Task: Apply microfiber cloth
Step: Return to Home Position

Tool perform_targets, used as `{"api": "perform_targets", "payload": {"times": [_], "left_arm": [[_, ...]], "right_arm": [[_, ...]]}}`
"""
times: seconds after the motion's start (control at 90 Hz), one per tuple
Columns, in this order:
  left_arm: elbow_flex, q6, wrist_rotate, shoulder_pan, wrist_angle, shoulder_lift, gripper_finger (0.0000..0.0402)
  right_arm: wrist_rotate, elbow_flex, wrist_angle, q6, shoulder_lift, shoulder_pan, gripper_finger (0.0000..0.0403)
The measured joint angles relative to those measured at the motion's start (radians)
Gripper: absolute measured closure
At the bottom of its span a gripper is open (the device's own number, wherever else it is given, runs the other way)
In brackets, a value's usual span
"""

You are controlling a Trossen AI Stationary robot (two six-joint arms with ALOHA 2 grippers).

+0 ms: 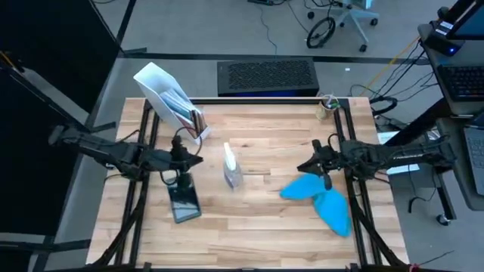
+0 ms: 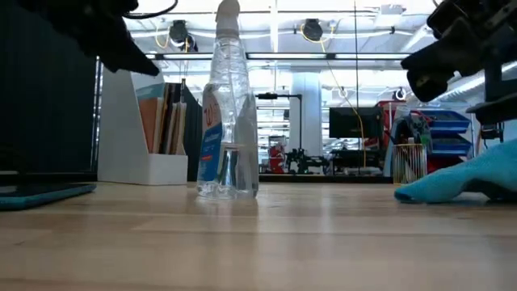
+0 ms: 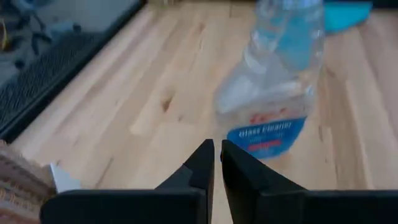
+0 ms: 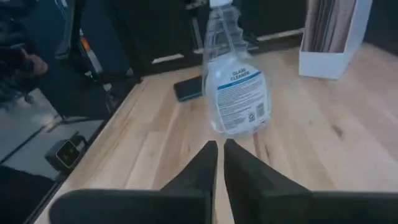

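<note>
We find the right pincer (image 1: 304, 167) hanging above the table (image 1: 257, 234). Its two fingers (image 4: 204, 163) are drawn almost together, with only a thin slit between them and nothing held. The microfiber cloth (image 1: 321, 202) lies loosely bunched on the wood just beneath and beside this pincer, toward the table's front edge. In the low view the cloth rests on the tabletop and the pincer hangs clear above it, so the two are apart.

Straight ahead of the right pincer's tips stands the clear spray bottle (image 1: 232, 170), upright, between the two pincers.

The left pincer (image 1: 198, 159) faces the bottle from the other side, also lifted off the wood. Its fingers (image 3: 200, 163) too are narrowed to a slim gap and hold nothing. From this pincer the cloth is well apart, beyond the bottle.

A dark tablet (image 1: 184, 201) lies flat just beside the left pincer, on its front-edge side. A white file holder (image 1: 168, 100) with folders stands behind the left pincer, near the table's back corner.
</note>
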Motion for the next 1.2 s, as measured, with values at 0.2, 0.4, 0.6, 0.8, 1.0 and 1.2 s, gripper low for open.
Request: {"api": "perform_targets", "payload": {"times": [0.2,0.4,0.6,0.8,1.0,1.2], "left_arm": [[-0.112,0.033,0.078,0.000,0.147,-0.187,0.0386],[-0.264,0.028,0.116,0.000,0.274,-0.366,0.0386],[-0.425,0.046,0.199,0.000,0.408,-0.529,0.0386],[-0.495,0.054,0.176,0.000,0.385,-0.671,0.0386],[-0.500,0.028,0.141,0.000,0.305,-0.744,0.0386],[-0.500,0.071,0.141,0.001,0.304,-0.746,0.0386]], "right_arm": [[0.040,-0.023,-0.004,-0.043,-0.109,-0.019,0.0394],[0.036,-0.023,-0.020,-0.103,-0.187,-0.042,0.0394],[0.031,-0.023,-0.019,-0.145,-0.266,-0.042,0.0394],[-0.018,-0.050,-0.018,-0.151,-0.326,-0.041,0.0394],[-0.020,-0.187,0.080,-0.097,-0.396,-0.040,0.0394],[-0.010,-0.188,0.076,-0.109,-0.395,-0.040,0.0394]]}}
